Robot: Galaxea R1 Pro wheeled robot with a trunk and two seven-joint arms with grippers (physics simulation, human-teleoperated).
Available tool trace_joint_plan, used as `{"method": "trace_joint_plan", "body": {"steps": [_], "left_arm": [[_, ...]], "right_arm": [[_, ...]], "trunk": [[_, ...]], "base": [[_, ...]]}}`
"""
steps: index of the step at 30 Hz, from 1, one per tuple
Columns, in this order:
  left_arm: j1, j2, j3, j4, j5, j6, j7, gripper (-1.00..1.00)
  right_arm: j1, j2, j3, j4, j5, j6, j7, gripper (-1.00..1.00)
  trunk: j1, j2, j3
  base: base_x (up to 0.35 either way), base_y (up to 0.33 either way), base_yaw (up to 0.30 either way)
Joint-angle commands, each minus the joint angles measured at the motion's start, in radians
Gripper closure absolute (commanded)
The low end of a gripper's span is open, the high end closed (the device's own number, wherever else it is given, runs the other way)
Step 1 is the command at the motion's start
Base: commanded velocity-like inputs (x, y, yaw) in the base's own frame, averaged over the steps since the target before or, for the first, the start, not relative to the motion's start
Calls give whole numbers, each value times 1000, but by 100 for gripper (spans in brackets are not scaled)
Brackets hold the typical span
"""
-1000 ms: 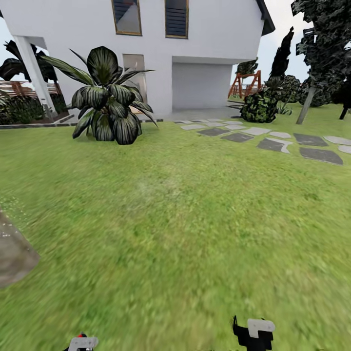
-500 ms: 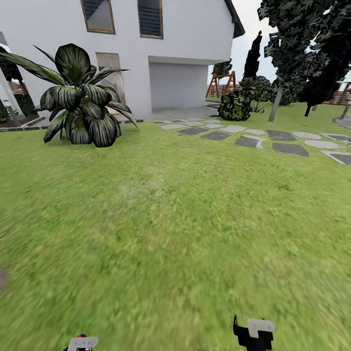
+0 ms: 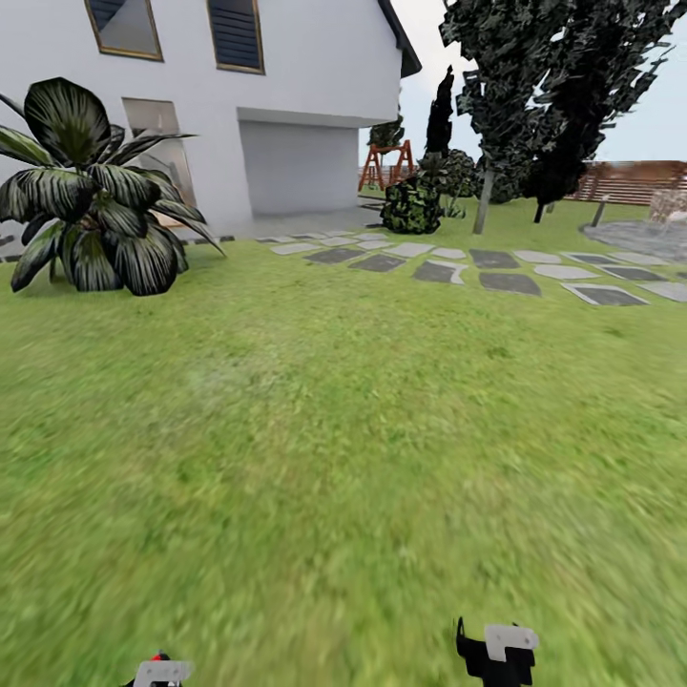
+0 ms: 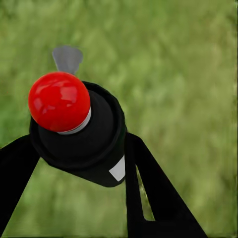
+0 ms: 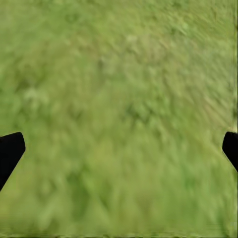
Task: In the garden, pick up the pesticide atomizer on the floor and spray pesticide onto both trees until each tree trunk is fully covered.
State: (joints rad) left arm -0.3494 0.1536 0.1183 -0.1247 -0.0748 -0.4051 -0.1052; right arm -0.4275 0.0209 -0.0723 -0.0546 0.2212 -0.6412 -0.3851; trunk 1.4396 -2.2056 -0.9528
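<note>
At the left edge of your head view sat the broad-leaved plant (image 3: 91, 205), and behind it the white house (image 3: 286, 95). Low down on that same side, your left gripper (image 3: 160, 671) was clamped on the pesticide atomizer (image 4: 79, 134): in the left wrist view its two black fingers (image 4: 148, 193) pressed the dark body from either side, with the red-knobbed cap pointing back at the camera and its long axis running away toward the grass (image 3: 334, 429). So the atomizer was already in your left arm, not on the floor.

Moving right, your right gripper (image 3: 496, 649) hung over bare lawn with its fingertips spread wide at the margins of the right wrist view, holding nothing.

Further right and far off, past the stepping stones (image 3: 496, 277), stood a tree (image 3: 496, 76) with a pale trunk (image 3: 484, 202), a darker one just beside it, and the wooden fence (image 3: 630, 179) behind. That was the relation to mind: the nearest trunk lay ahead and to the right, well apart from the nozzle, so in my judgement you needed to drive across the stones and close in before spraying could count.
</note>
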Motion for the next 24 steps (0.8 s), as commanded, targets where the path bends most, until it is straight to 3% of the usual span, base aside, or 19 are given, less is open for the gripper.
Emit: {"method": "trace_joint_plan", "body": {"steps": [1, 24], "left_arm": [[0, 0, 9, 0, -8, -3, -5, 100], [0, 0, 10, 0, -6, -3, -4, 100]], "right_arm": [[-1, 1, -7, 1, 10, -2, -4, -100], [0, 1, -7, 1, 10, -2, -3, -100]], "trunk": [[-1, 0, -1], [-1, 0, -1]], "base": [[-255, -201, -268], [-207, -218, -268]]}}
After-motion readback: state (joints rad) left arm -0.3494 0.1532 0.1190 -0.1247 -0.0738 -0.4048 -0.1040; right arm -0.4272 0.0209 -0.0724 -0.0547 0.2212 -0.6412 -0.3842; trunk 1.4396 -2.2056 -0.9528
